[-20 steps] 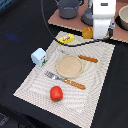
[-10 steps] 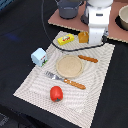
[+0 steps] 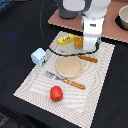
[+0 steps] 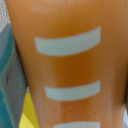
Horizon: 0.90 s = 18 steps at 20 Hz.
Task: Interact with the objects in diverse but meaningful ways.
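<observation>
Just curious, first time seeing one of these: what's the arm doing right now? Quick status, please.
Gripper low over the orange bread loaf; most likely closed on it. Loaf fills the wrist view. Yellow butter packet close beside it. Tomato and carton untouched.

glossy plastic bread loaf [image 4: 67, 65], woven cloth mat [image 3: 35, 85]

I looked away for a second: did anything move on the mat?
The arm carried the bread loaf down beside the butter packet. The tomato, carton, plate, fork and knife stayed put.
</observation>
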### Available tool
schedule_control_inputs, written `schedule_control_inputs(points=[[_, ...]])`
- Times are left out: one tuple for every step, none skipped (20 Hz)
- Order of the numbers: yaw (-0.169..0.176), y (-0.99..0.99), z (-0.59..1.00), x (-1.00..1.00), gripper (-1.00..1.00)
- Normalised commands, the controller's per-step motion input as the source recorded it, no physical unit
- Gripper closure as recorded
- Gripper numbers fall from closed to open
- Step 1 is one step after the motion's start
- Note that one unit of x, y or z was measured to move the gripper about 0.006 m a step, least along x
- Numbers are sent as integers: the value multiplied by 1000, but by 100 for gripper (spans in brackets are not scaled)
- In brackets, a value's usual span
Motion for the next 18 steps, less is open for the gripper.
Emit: schedule_control_inputs(points=[[0, 217, -123, -163, -100], [0, 214, -6, -111, -100], [0, 160, 183, 0, -100], [-36, 211, 371, 0, -100], [-38, 251, 463, 20, -100], [-16, 74, 569, 43, -100], [-21, 3, 654, 0, -100], [-39, 9, 871, 0, -100], [-45, 0, 954, -6, -100], [-48, 0, 934, -163, -100], [-50, -111, 843, -323, -100], [-50, -217, 686, -469, -100], [-47, -317, 549, -660, -100], [-47, -294, 477, -669, -100], [-46, -280, 360, -677, -100], [-47, -274, 251, -683, -100], [-45, -280, 174, -691, -100], [-44, -297, 94, -703, -100]])
